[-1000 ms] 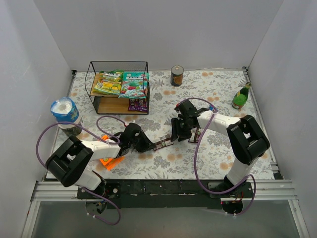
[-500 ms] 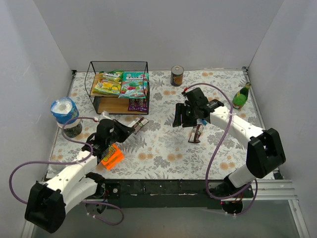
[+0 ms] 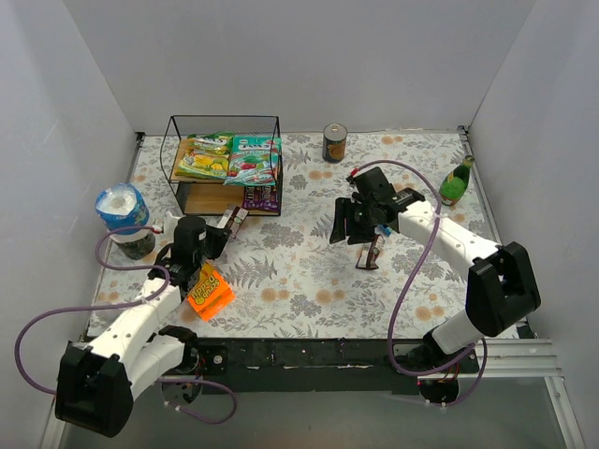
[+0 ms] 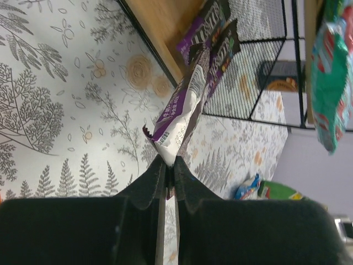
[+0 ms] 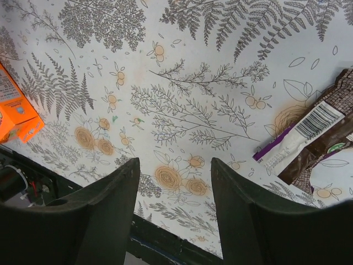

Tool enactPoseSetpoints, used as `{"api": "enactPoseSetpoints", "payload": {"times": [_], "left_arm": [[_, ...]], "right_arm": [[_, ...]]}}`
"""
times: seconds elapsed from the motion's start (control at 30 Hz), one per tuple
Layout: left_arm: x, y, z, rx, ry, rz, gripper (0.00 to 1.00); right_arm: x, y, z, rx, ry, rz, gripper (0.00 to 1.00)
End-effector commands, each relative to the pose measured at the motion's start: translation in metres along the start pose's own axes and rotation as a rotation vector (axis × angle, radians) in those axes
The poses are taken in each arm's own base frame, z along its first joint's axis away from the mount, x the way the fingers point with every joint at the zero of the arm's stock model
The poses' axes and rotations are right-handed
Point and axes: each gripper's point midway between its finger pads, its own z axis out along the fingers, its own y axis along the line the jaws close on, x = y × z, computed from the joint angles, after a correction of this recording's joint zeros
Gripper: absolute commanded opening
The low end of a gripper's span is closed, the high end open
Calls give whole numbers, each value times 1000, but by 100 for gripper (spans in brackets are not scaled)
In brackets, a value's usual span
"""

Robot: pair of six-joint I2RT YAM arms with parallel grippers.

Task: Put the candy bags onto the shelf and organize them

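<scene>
The left hand (image 4: 170,163) is clenched on the tail of a purple packet (image 4: 185,116). It holds it edge-up, aimed at the lower board of the shelf (image 3: 201,198), likely to slot it beside the purple packets (image 3: 259,196) standing there. Its lettering is too skewed to read. On the upper board lie the yellow-green bag (image 3: 206,161) and teal bag (image 3: 253,159). The right hand (image 5: 174,165) hangs released and empty over the tabletop (image 5: 182,66). A brown packet (image 5: 320,143) lies barcode-up just beside it, probably next.
</scene>
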Motion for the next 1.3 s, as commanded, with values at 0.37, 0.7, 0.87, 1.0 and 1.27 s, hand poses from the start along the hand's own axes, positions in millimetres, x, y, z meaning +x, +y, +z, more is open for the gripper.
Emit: {"api": "enactPoseSetpoints", "payload": {"times": [0.37, 0.7, 0.87, 1.0, 1.27], "left_arm": [[-72, -31, 67, 20, -268, -247, 0], [-70, -34, 102, 13, -267, -349, 0], [-66, -38, 118, 30, -248, -391, 0], [-64, -39, 128, 24, -243, -413, 0], [-50, -24, 148, -18, -221, -469, 0]], "right_arm": [[5, -22, -24, -29, -22, 39, 61], [3, -25, -30, -44, -38, 52, 60], [3, -27, -32, -50, -42, 59, 59], [6, -30, -31, -48, -39, 67, 59], [5, -32, -30, -54, -39, 73, 59]]}}
